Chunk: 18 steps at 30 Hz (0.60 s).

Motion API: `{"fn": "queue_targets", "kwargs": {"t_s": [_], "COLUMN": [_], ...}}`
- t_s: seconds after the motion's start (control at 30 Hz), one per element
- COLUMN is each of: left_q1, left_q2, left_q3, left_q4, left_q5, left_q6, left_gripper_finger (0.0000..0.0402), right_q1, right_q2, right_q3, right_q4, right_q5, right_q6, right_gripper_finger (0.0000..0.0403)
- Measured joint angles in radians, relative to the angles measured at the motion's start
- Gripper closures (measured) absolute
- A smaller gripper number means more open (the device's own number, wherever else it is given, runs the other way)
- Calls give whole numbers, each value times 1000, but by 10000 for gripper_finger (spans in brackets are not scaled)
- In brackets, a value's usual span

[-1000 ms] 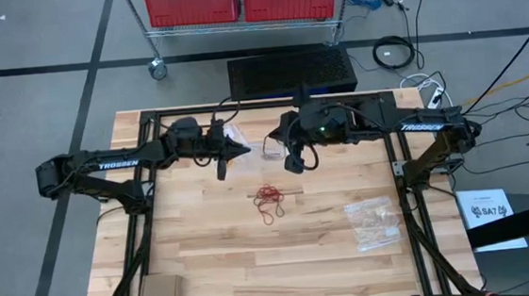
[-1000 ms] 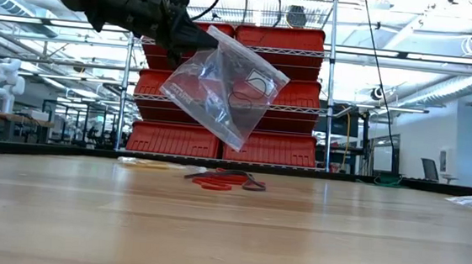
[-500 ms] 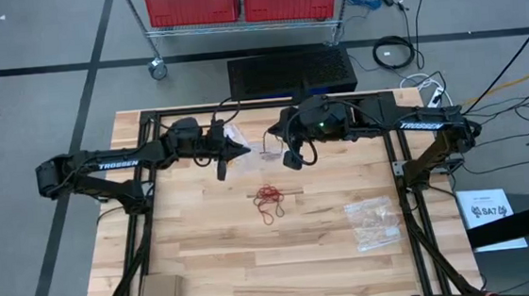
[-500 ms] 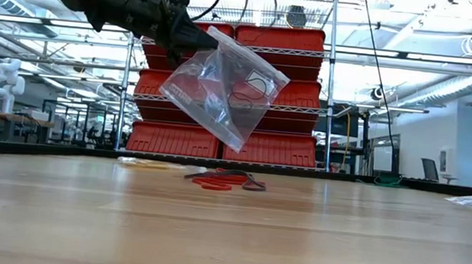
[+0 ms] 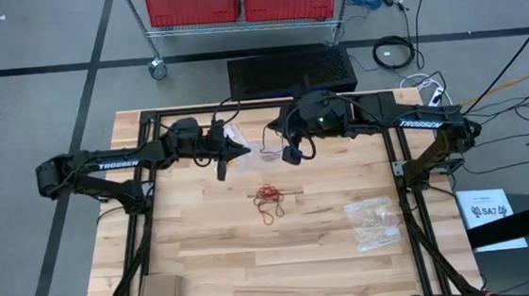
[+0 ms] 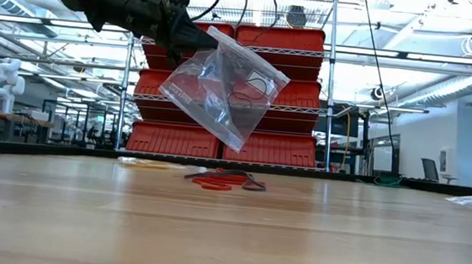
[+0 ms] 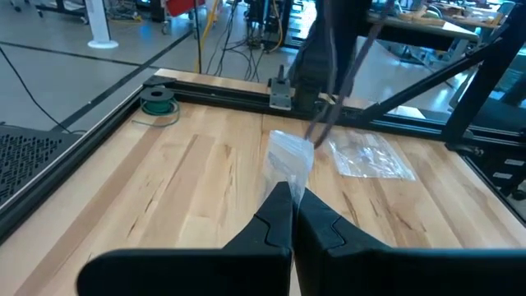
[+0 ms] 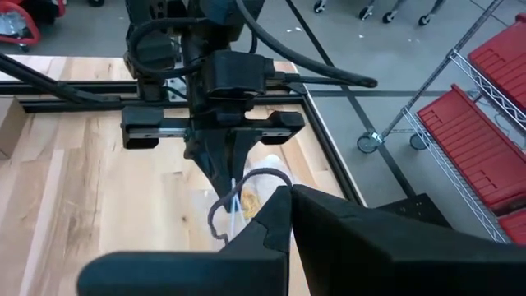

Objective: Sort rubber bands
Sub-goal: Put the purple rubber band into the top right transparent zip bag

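You are keeping the left gripper [image 5: 243, 151] pinched shut on a clear bag [image 6: 223, 85], hanging it upper centre in the low view, mouth ready for filling. The right gripper [image 5: 290, 155], jaws closed, is hovering opposite. Rubber bands [image 5: 270, 200] are lying mid-table below.
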Motion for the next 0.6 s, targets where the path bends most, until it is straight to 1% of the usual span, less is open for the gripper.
{"fn": "queue_targets", "kwargs": {"t_s": [0.6], "left_q1": [0], "left_q2": [0], "left_q3": [0], "left_q4": [1], "left_q5": [19], "left_q6": [0], "left_gripper_finger": [401], "right_q1": [-12], "right_q2": [0], "right_q3": [0], "right_q4": [3], "right_q5": [-1], "right_q6": [-13], "right_gripper_finger": [403]}}
